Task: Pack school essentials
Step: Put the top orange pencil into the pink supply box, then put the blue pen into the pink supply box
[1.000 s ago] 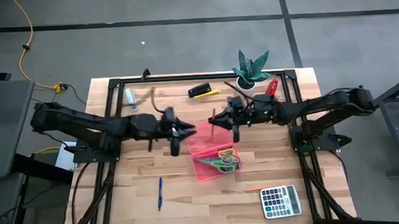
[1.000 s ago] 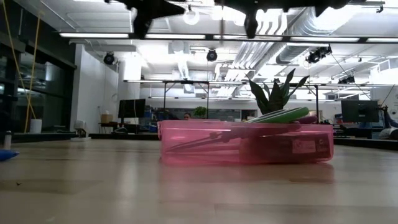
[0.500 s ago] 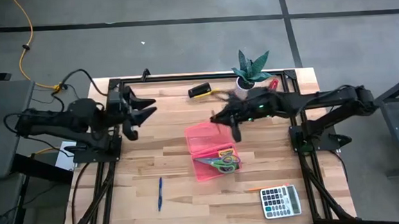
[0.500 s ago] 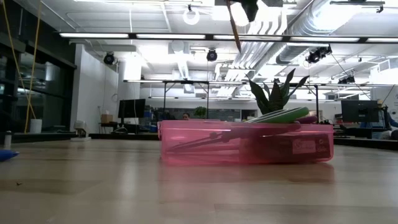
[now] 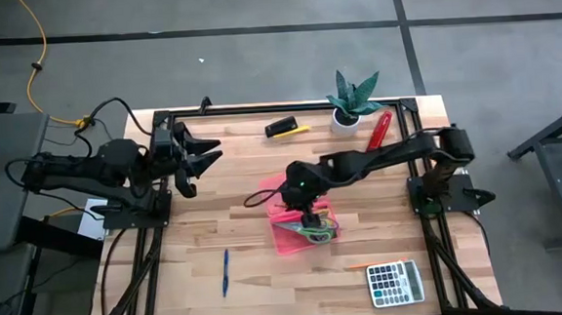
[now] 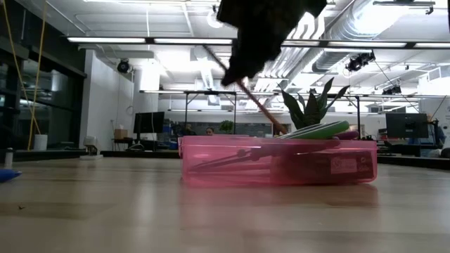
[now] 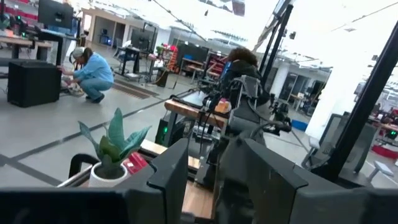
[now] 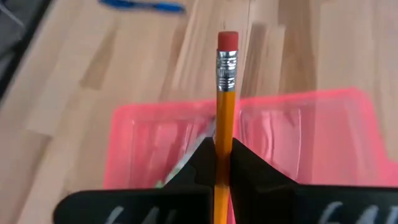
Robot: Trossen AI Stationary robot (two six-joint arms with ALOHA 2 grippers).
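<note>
Right gripper (image 8: pixel 222 163) pinches pencil (image 8: pixel 224 93), seemingly over tray (image 8: pixel 311 124)

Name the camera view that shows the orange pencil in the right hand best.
The right wrist view: the orange pencil fills the frame, eraser up, pinched by the right hand over the pink tray. The low view shows a thin slanted shaft; the high view hides it.

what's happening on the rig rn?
The right end effector is shut on an orange pencil, eraser end up, and hangs over the pink tray mid-table. Green-handled scissors already lie in the tray. The left end effector is open and waits back at the table's left edge. A blue pen, a calculator and another pencil lie on the table outside the tray.
</note>
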